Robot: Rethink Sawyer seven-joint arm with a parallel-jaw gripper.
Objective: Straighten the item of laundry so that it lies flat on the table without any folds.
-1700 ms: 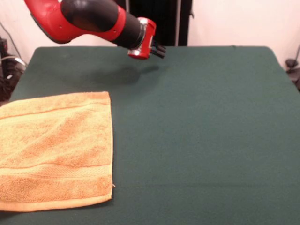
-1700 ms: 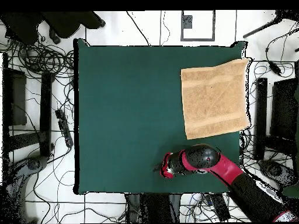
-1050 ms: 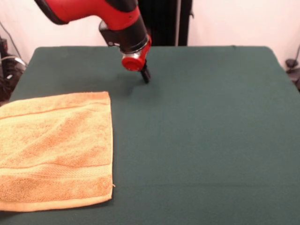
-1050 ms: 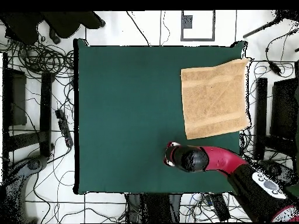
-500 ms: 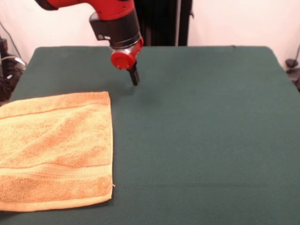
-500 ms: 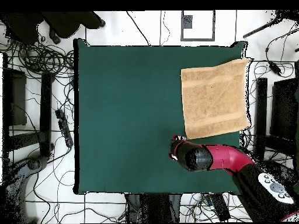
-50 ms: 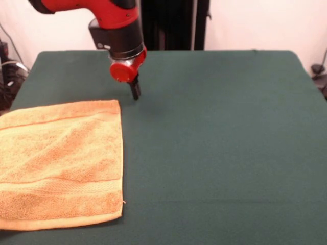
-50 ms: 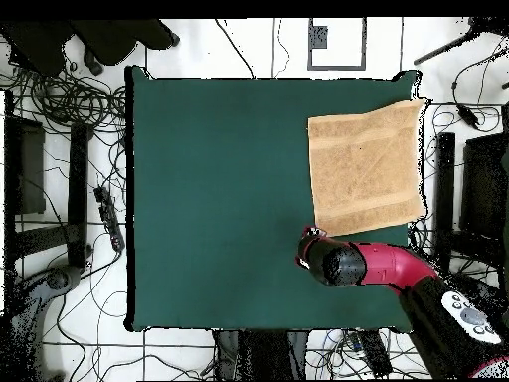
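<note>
The item of laundry (image 7: 59,163), a golden-orange terry towel, lies spread at the table's left front in the front view, and its left edge runs off the picture. In the overhead view the towel (image 8: 366,167) sits at the upper right corner of the table (image 8: 219,199), with a woven band near its lower edge. My gripper (image 7: 135,92) points straight down just beyond the towel's far right corner, low over the green table (image 7: 219,143). Its fingers are pressed together and hold nothing. From above, the black wrist (image 8: 338,264) joint covers the gripper.
Cables and black stands (image 8: 75,179) crowd the floor left of the table in the overhead view. More stands (image 8: 442,199) line the right side beside the towel. A dark post (image 7: 173,25) rises behind the table's far edge.
The arm swung from a sideways pose to pointing down, then slid left in the front view toward the towel's far right corner. The towel has not moved.
</note>
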